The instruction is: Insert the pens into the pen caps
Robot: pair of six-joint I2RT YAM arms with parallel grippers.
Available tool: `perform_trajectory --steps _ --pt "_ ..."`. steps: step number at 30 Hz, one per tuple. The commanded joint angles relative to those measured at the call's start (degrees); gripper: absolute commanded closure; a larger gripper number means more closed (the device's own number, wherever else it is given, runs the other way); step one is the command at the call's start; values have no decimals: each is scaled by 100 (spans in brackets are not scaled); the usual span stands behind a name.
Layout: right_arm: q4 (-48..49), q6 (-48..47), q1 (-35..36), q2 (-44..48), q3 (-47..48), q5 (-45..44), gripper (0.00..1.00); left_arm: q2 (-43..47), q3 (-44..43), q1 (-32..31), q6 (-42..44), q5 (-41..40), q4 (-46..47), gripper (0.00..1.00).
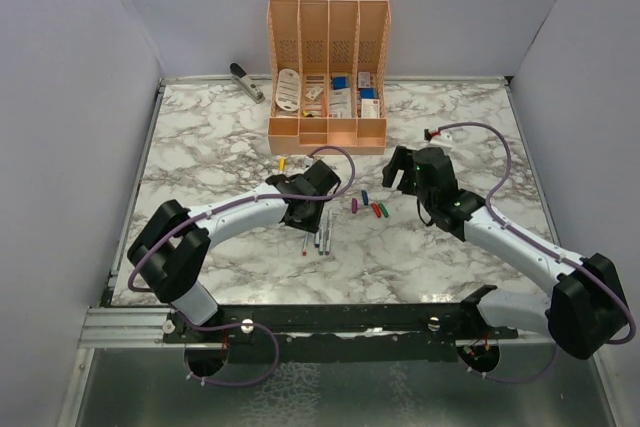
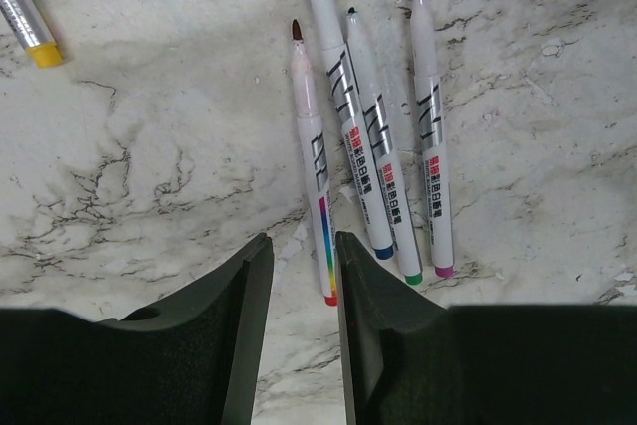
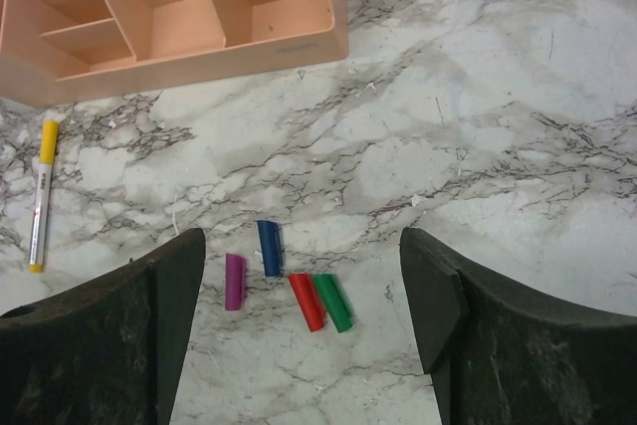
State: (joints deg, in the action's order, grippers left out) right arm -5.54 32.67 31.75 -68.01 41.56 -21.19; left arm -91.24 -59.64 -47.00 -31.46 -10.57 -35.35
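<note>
The left gripper [image 2: 304,246] has its jaws narrowly parted and empty, just short of four uncapped pens [image 2: 373,146]. They lie side by side, long axes near parallel, tips pointing away. The right gripper [image 3: 302,246], jaws spread wide and empty, hovers above the purple cap [image 3: 234,281], blue cap [image 3: 269,247], red cap [image 3: 307,302] and green cap [image 3: 334,303]. The yellow-capped pen [image 3: 42,196] lies beyond, near the orange organiser [image 3: 199,7].

Left arm [image 1: 240,212] and right arm [image 1: 510,242] bend inward; left pincer [image 2: 304,246] empty, jaws a narrow slit apart; right pincer [image 3: 304,241] empty, jaws wide apart
</note>
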Motion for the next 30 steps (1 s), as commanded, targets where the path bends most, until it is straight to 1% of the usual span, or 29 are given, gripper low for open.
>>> perform_trajectory --steps 1,29,30 --pt "-61 101 -3 -112 40 107 22 -91 -138 -56 -101 106 -251 66" --pt "-52 121 -2 -265 133 118 22 -561 -82 -125 -40 215 -244 66" --pt "-52 118 -2 -266 136 121 22 -702 -95 -126 -35 213 -244 66"
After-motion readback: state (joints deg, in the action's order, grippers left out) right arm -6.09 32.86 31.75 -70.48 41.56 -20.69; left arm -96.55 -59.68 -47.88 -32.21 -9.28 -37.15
